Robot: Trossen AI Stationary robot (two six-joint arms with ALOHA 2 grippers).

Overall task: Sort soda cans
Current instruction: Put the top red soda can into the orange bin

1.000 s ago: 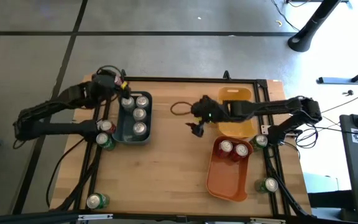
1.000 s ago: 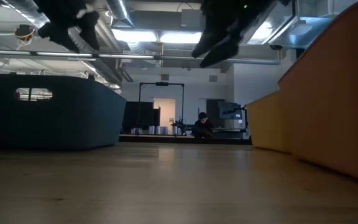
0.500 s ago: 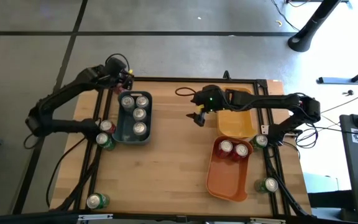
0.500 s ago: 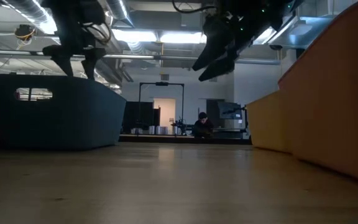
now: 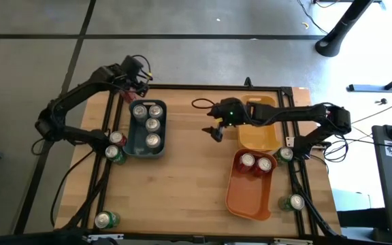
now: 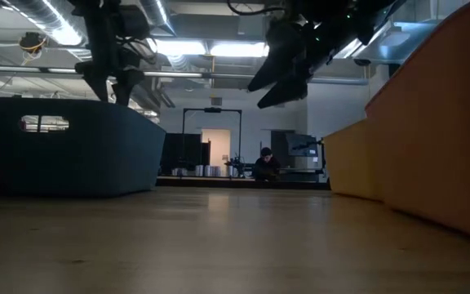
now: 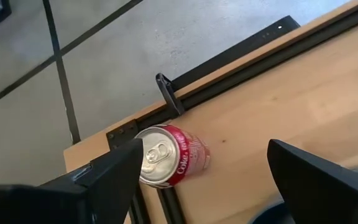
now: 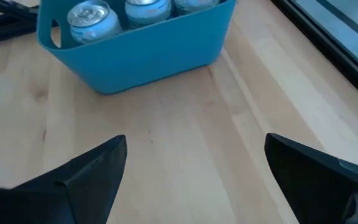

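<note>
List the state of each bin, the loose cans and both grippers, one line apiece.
blue-grey bin: upright, four silver-topped cans standing inside.
orange bin: two cans standing at its far end.
yellow bin: no cans visible inside.
red can: upright at the table's far left corner, not gripped.
left gripper: open, above that red can.
right gripper: open, empty, over bare table between the bins.

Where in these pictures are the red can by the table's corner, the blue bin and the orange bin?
red can [image 7: 188, 155], left wrist view, on its red side.
blue bin [image 8: 148, 56], right wrist view, on its outer wall.
orange bin [image 5: 240, 197], high view, on its bare floor.
</note>
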